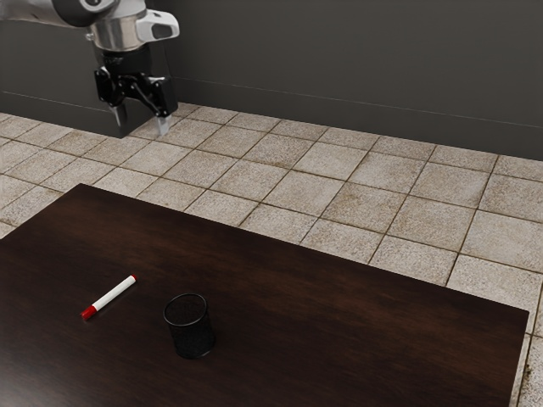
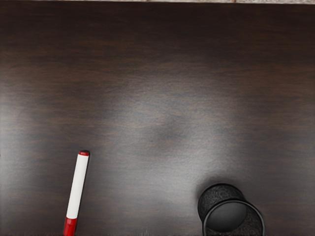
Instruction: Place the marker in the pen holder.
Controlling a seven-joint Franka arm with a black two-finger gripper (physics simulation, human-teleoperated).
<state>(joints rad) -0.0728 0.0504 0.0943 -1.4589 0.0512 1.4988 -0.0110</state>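
We see one dark brown desk (image 1: 339, 314), with wood grain. On it is lying our white marker (image 1: 114, 293) with red ends, and near it our black pen holder (image 1: 192, 331) stands upright.

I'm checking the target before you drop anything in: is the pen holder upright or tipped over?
Upright: the pen holder stands on its base on the table, its round rim facing up.
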